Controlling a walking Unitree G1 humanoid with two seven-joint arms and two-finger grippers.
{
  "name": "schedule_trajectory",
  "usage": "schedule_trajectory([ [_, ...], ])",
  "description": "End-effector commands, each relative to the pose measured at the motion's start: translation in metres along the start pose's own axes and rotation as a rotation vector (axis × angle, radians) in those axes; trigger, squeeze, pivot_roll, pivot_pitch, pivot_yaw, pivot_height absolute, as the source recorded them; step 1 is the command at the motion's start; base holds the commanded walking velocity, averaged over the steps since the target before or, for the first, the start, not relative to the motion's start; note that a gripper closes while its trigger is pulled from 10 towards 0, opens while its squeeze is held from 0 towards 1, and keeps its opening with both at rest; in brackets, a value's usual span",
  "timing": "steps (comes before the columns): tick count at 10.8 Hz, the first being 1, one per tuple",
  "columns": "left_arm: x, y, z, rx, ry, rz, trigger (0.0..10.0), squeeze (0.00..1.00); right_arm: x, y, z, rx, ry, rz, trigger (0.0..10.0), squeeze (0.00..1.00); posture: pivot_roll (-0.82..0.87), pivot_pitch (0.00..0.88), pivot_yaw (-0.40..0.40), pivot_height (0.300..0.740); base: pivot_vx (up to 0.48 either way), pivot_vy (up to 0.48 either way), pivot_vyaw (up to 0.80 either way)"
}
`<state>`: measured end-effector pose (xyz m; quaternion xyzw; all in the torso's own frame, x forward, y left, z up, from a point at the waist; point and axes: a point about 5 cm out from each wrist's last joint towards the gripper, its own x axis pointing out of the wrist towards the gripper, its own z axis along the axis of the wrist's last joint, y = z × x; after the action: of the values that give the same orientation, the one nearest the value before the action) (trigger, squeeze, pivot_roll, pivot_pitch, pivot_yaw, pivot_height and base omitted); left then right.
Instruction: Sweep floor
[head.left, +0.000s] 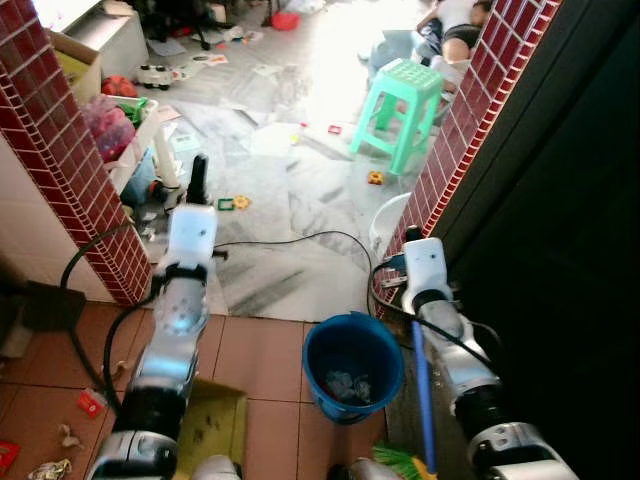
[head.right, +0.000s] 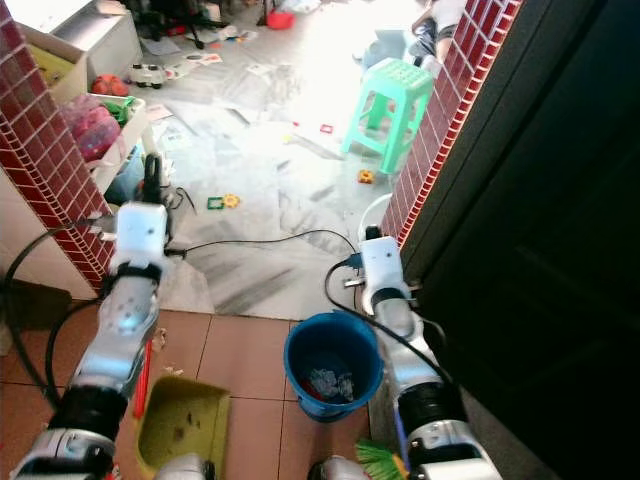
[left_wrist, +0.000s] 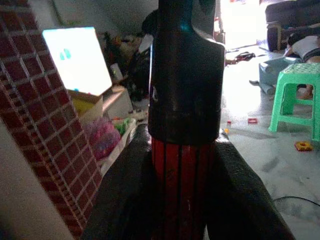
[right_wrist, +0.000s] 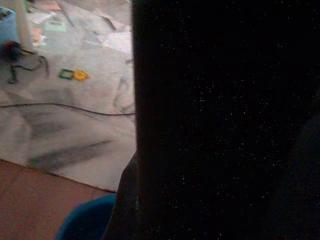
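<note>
Beside the blue bucket (head.left: 325, 385), which stands on the brown floor tiles (head.left: 255, 355) with some pale rubbish at its bottom, the robot has one arm on each side. On the bucket's left side the left gripper (left_wrist: 182, 165) is raised, and its two black fingers (left_wrist: 125, 200) are pinching a red ribbed handle (left_wrist: 182, 175) with a black cap on top. Under that arm, just left of the bucket, a yellow-green dustpan (head.left: 215, 420) lies on the floor.

On the bucket's right side is the broom (head.left: 423, 385). Its blue stick runs along the right arm (head.left: 450, 350), and its green bristles (head.left: 400, 462) are low, close to the robot's body. The right gripper's own view is very dark and something black stands near the lens, so I cannot tell if the right gripper is gripping or loose.

Further left of the bucket, past the dustpan, small litter lies on the brown tiles: a red scrap (head.left: 90, 402) and a crumpled paper (head.left: 50, 468). Beyond the bucket the floor changes to pale marble (head.left: 290, 190), and a thin black cable (head.left: 300, 238) curves over it. Two red-tiled pillars (head.left: 60, 150) frame this passage, one on each side. Well beyond the bucket stand a mint green stool (head.left: 405, 110) and small toys (head.left: 235, 203), with papers scattered around. Behind the stool a person (head.left: 455, 25) is lying on the floor.
</note>
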<state>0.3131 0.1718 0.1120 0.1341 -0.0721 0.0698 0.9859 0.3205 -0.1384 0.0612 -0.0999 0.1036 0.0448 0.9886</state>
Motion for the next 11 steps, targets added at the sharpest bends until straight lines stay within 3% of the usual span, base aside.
schedule_trajectory([
  [1, -0.006, 0.000, 0.004, -0.067, -0.045, 0.009, 10.0, 0.00, -0.004, 0.000, -0.003, 0.102, -0.011, -0.007, 10.0, 0.00, -0.05, 0.000, -0.025, 0.740, 0.000, 0.000, 0.00],
  [3, -0.029, 0.004, -0.024, -0.136, 0.090, 0.043, 10.0, 0.00, -0.015, -0.005, -0.010, 0.283, -0.007, 0.000, 10.0, 0.00, -0.05, 0.000, 0.020, 0.740, 0.000, 0.000, 0.00],
  [5, -0.049, -0.002, -0.037, -0.199, 0.190, -0.015, 10.0, 0.00, -0.033, -0.004, -0.008, 0.251, -0.052, 0.106, 10.0, 0.00, -0.03, 0.000, 0.035, 0.740, 0.000, 0.000, 0.00],
  [6, -0.055, -0.003, -0.034, -0.216, 0.192, -0.033, 10.0, 0.00, -0.035, -0.001, 0.000, 0.251, -0.086, 0.119, 10.0, 0.00, -0.02, 0.000, 0.033, 0.740, 0.000, 0.000, 0.00],
  [7, -0.064, -0.002, -0.029, -0.230, 0.191, -0.028, 10.0, 0.00, -0.036, 0.004, 0.013, 0.221, -0.153, 0.110, 10.0, 0.00, 0.00, 0.000, 0.010, 0.740, 0.000, 0.000, 0.00],
  [9, -0.076, -0.003, -0.024, -0.219, 0.212, -0.112, 10.0, 0.00, -0.043, 0.000, 0.014, 0.226, -0.148, 0.048, 10.0, 0.00, -0.01, 0.000, -0.005, 0.740, 0.000, 0.000, 0.00],
  [11, -0.097, -0.001, -0.021, -0.220, 0.235, -0.175, 10.0, 0.00, -0.058, -0.019, 0.004, 0.133, -0.177, -0.053, 10.0, 0.00, -0.04, 0.000, 0.008, 0.740, 0.000, 0.000, 0.00],
])
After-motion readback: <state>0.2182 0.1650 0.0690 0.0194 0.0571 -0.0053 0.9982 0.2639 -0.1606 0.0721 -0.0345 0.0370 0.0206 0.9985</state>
